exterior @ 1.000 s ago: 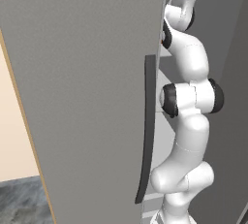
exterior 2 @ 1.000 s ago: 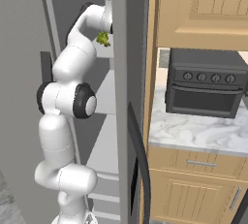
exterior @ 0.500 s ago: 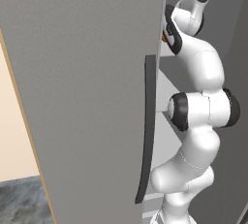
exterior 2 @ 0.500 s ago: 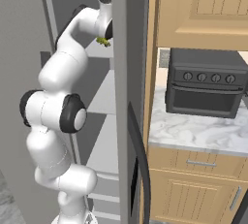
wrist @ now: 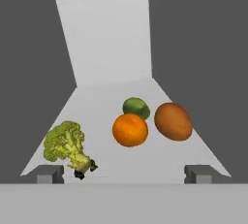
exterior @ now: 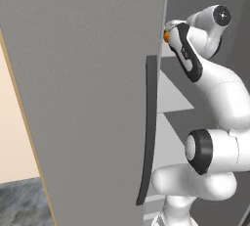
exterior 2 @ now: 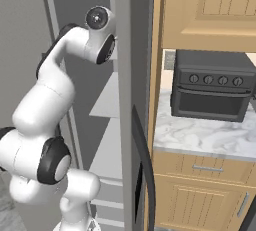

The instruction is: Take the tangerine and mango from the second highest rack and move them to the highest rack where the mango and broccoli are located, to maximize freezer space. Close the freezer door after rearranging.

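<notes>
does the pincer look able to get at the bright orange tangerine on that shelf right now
Probably yes. In the hand view the pincer is open, and the tangerine lies ahead between its tips with bare shelf before it. The green mango touches it behind and the reddish-orange fruit crowds its right.

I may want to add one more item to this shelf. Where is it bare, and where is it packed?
The highest rack is bare along its back, behind the fruit, and in the front strip between the broccoli and the tangerine. The right half is crowded: tangerine, green mango and a reddish-orange fruit sit clustered close together.
</notes>
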